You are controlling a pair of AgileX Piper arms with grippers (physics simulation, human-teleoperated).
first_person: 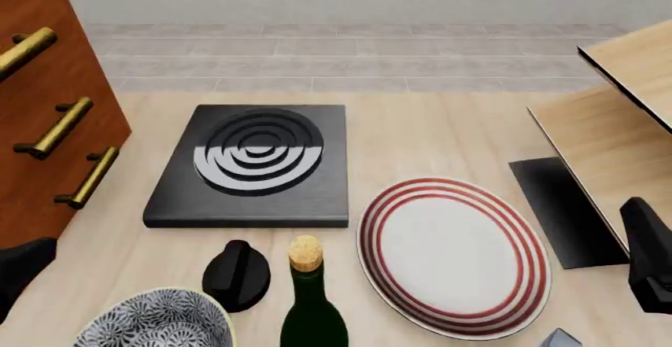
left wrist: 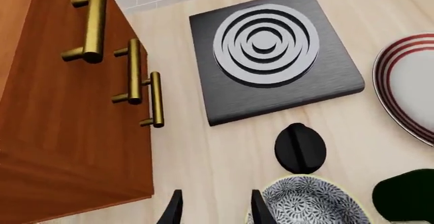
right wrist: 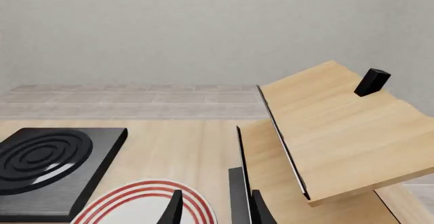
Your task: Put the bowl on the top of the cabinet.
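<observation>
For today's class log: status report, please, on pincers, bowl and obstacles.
Left pincer open, empty, beside bowl. Right pincer open, near shelf. Bowl on table, cabinet to its left. Black knob and bottle close by.

Left wrist view: reddish-brown wooden cabinet [left wrist: 61, 132] with three brass bar handles [left wrist: 135, 71] along one side. Dark grey square hob plate [left wrist: 332, 82] with silver concentric rings lying flat on pale wood table [left wrist: 203, 158], near the cabinet but apart. Black round knob-like object [left wrist: 300, 148] between hob and black-and-white floral bowl [left wrist: 308, 203]. White plate with red rings [left wrist: 410, 84] cut off at edge. Dark green rounded shape [left wrist: 407, 196] beside bowl. Left gripper [left wrist: 215, 208] fingertips parted, nothing between, one tip at bowl rim.
</observation>
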